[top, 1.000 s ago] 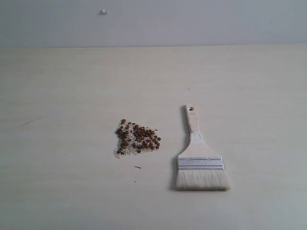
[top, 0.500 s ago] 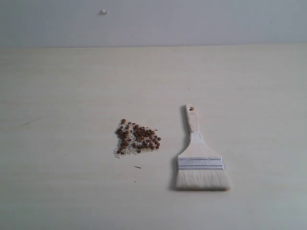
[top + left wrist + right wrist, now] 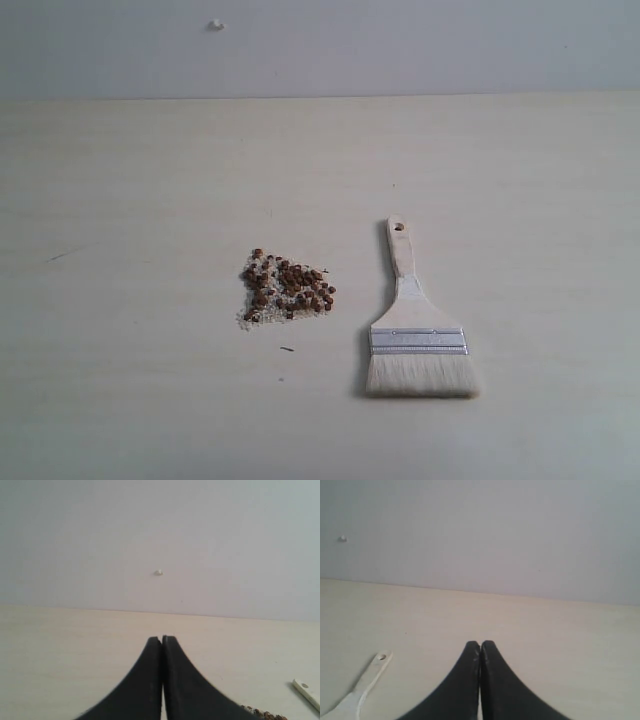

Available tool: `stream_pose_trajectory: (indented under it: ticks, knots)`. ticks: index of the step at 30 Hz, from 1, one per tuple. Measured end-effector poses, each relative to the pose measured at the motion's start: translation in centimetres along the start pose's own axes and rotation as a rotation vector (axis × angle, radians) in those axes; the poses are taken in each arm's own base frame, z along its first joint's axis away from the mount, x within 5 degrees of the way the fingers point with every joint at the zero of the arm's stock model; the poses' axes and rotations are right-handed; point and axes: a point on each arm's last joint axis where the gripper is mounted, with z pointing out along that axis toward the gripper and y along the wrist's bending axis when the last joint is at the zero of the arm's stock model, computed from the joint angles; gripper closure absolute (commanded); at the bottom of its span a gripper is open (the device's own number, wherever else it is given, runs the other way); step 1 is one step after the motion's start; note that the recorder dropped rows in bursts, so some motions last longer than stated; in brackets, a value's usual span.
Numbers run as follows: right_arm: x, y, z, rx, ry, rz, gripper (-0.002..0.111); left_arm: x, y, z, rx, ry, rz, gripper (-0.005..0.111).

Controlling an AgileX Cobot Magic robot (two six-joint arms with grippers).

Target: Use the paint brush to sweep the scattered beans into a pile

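A pale cream tabletop (image 3: 130,200) is carrying a cluster of reddish-brown beans (image 3: 288,286) amid whitish crumbs (image 3: 246,318); a wide, flat, wooden-handled paint brush (image 3: 418,330) is lying beside them, plus perhaps a dark splinter (image 3: 287,349).

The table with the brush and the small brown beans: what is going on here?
Nothing is being handled at this moment. The paint brush lies flat on the table, untouched, to the right of the beans, which sit in a loose cluster among whitish crumbs. The left fingers and the right fingers are shut and hold nothing. Sweeping has not yet begun.
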Motion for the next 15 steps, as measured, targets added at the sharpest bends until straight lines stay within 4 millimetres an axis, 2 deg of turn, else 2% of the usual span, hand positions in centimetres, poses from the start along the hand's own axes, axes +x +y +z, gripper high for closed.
stream_pose_trajectory:
  ticks: [7,15]
  knots:
    - [0.73,-0.01,-0.03,0.000,0.080,-0.014,0.108,0.00,0.00,0.00,0.000,0.000,0.000,0.107]
    - [0.81,-0.01,-0.04,0.000,0.089,-0.015,0.108,0.00,0.00,0.00,0.000,0.000,0.000,0.107]
